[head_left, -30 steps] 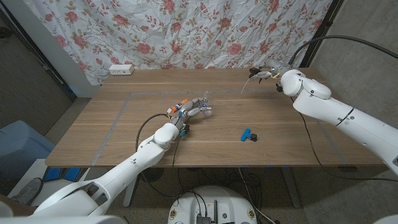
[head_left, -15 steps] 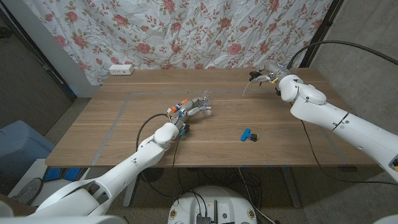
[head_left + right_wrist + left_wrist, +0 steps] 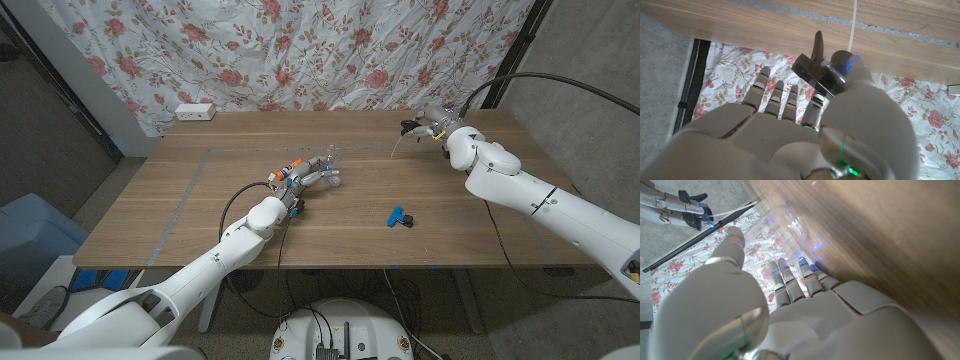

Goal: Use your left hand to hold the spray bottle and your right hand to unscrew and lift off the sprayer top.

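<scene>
With the sprayer top [image 3: 821,70] already off and pinched between my right hand's [image 3: 432,122] thumb and fingers, most of the remaining risk is on that side. It's up over the far right part of the wooden table [image 3: 200,200], well apart from the bottle, and its thin white dip tube [image 3: 398,143] hangs down toward the wood. If I lower or swing carelessly, the tube tip could catch the surface and lever the top out of the pinch. From the right wrist view the hold looks like fingertips only, so I'd judge it marginal against any twist.

My left hand [image 3: 300,180] is wrapped round the clear spray bottle [image 3: 785,225] near the middle of the table, fingers curled on the body. The neck is now open, I think; can't tell whether there's liquid inside. If I relax or tilt that hand, it could tip or spill.

A small blue clip-like object [image 3: 399,216] lies between the two hands, nearer the front edge. It's a snag point if I set the top down there.
</scene>
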You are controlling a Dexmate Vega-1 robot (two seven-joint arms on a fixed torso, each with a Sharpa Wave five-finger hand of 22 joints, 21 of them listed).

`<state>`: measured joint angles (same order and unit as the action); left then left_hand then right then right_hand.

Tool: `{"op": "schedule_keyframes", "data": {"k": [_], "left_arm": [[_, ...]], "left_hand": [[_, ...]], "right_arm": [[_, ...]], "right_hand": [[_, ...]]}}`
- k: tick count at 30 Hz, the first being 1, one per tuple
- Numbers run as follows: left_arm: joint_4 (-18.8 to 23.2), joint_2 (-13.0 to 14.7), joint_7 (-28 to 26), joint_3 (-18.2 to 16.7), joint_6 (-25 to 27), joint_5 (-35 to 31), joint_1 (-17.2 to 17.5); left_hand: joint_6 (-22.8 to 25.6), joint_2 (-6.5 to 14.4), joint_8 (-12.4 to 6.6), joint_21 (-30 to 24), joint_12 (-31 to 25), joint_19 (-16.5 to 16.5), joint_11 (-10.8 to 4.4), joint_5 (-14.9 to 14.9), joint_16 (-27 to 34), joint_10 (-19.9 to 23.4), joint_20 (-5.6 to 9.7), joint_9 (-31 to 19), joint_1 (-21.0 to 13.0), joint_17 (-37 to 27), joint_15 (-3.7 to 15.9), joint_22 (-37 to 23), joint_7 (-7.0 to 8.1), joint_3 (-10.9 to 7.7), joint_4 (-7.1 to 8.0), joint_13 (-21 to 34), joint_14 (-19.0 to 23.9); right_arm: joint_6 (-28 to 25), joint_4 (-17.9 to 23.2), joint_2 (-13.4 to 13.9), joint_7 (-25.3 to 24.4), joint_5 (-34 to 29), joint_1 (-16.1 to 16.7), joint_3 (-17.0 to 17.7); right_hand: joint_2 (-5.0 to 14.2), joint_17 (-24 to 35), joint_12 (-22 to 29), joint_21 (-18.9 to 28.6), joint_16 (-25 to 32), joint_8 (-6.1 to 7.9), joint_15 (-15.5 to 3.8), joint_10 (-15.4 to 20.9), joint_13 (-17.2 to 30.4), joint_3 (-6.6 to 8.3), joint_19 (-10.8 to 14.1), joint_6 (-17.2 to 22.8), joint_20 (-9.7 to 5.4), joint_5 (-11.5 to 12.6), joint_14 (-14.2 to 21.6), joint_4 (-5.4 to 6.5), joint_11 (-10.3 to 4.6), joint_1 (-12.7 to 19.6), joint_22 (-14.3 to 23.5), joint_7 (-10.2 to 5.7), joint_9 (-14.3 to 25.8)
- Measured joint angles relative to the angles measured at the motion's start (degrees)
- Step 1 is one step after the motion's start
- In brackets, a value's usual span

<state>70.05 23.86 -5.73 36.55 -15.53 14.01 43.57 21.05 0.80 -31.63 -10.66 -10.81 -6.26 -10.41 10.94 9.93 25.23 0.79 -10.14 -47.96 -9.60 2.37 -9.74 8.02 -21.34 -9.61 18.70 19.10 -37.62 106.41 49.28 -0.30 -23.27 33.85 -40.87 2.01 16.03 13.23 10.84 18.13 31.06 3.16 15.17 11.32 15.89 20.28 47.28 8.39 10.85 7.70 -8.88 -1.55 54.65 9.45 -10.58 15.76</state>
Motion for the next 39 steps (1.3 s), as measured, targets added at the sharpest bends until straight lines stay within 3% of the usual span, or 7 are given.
{"op": "schedule_keyframes", "data": {"k": [2, 4, 12, 18, 29, 39], "left_arm": [[0.04, 0.02, 0.01, -0.03, 0.0, 0.08, 0.08], [0.12, 0.05, 0.01, -0.13, 0.01, 0.24, 0.26], [0.37, 0.14, 0.01, -0.31, 0.07, 0.65, 0.66], [0.68, 0.28, 0.01, -0.43, 0.14, 0.9, 0.99], [1.33, 0.73, 0.31, -0.45, 0.4, 1.0, 1.24], [1.69, 1.19, 1.05, -0.45, 0.54, 1.08, 1.23]], "left_hand": [[-0.09, 0.01, 0.66, 0.0, 0.0, 0.0, -0.13, 0.0, 0.0, -0.3, 0.0, 0.02, 0.0, 0.0, 0.16, -0.01, 0.09, 0.0, 0.0, -0.4, -0.21], [-0.09, 0.01, 1.26, 0.0, 0.0, -0.01, -0.11, 0.0, 0.0, -0.71, -0.02, 0.03, 0.0, 0.0, -0.11, -0.02, 0.09, 0.0, 0.0, -0.7, -0.48], [-0.08, 0.06, 2.41, 0.01, 0.0, -0.1, 0.51, 0.0, 0.0, -1.33, -0.1, 0.3, 0.05, 0.0, 0.08, -0.02, 0.1, 0.24, -0.23, -1.65, -1.34], [-0.12, -0.45, 4.37, 0.01, -0.08, -0.1, 0.6, 0.0, 0.0, -1.41, -0.11, 0.3, -0.44, 0.0, 0.0, -0.01, 0.05, 0.26, -0.25, -2.67, -1.61], [-1.47, -2.1, 6.92, 0.02, -0.24, -0.1, 0.31, 0.02, 0.0, -3.18, -0.1, 0.28, -0.8, -0.01, 0.0, 0.16, -1.79, 0.94, -0.45, -4.27, -3.03], [-2.39, -3.22, 9.33, 0.06, 0.0, -0.1, 0.52, 0.02, -0.2, -5.63, -0.09, 0.28, -1.06, -0.01, -0.07, 0.23, -2.19, 1.12, -0.29, -5.61, -5.8]], "right_arm": [[0.14, -0.1, -0.07, -0.47, -0.36, 0.39, 0.03], [0.25, -0.14, -0.13, -1.04, -0.8, 0.79, 0.12], [0.48, -0.15, -0.25, -2.61, -1.96, 2.28, 0.39], [0.95, -0.19, -0.45, -4.33, -2.85, 3.62, 0.62], [1.38, -0.56, -1.03, -5.96, -3.61, 5.21, 0.9], [1.35, -1.0, -1.7, -6.67, -3.69, 6.11, 1.1]], "right_hand": [[-0.02, -0.08, 0.0, 0.0, 0.0, 0.01, 0.0, 0.2, 0.0, -0.23, 0.2, -0.21, 0.2, 0.0, 0.0, -0.23, -0.2, 0.02, 0.0, -0.21, 0.01], [-0.53, -0.09, 0.0, 0.0, 0.0, 1.08, 0.0, 0.19, 0.0, -0.23, 0.37, -0.21, 0.03, 0.0, 0.0, -0.23, -0.19, 0.53, 0.0, -0.21, 0.01], [-0.54, -0.08, 0.0, 0.0, 0.0, 1.23, -0.02, 0.5, 0.0, -0.07, 0.59, -0.52, -0.19, -0.01, 0.02, -0.39, -0.51, 0.54, 0.0, -0.52, 0.01], [-1.28, -0.08, 0.0, 0.0, 0.0, 1.78, -0.4, 0.92, 0.29, -0.07, 1.02, -0.52, -0.61, -0.01, 0.4, -0.39, -0.51, 1.28, 0.0, -0.52, 0.03], [-1.28, -0.07, 0.0, 0.0, 0.33, 2.01, -0.4, 1.11, 0.29, -0.08, 1.01, -0.52, -0.61, -0.28, 0.4, -0.39, -0.7, 1.28, 0.0, -0.52, 0.03], [-1.28, -0.07, 0.0, 0.0, 0.33, 2.22, -0.4, 1.11, 0.28, -0.08, 1.01, -0.52, -0.61, -0.45, 0.4, -0.39, -0.7, 1.28, 0.0, -0.52, 0.03]]}}
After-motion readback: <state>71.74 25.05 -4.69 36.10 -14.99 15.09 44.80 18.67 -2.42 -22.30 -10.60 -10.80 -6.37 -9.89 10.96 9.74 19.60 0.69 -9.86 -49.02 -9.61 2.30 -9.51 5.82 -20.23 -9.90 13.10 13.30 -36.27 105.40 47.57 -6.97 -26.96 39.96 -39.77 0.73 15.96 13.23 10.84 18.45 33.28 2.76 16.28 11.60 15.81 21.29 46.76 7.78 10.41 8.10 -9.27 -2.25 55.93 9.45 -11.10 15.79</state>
